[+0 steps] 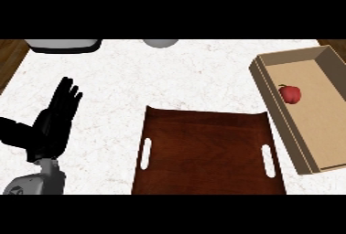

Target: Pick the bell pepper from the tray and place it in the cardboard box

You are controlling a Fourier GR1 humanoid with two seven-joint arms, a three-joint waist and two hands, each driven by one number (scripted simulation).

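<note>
A small red bell pepper lies inside the open cardboard box at the right of the counter, near the box's left wall. The dark wooden tray with two slot handles sits in the middle front and holds nothing. My left hand rests at the left of the counter with its fingers straight and pointing up, well apart from the tray. My right hand does not show in the head view.
A grey appliance base sits at the back left edge and a grey round object at the back middle. Wooden floor shows past the counter's left and right back corners.
</note>
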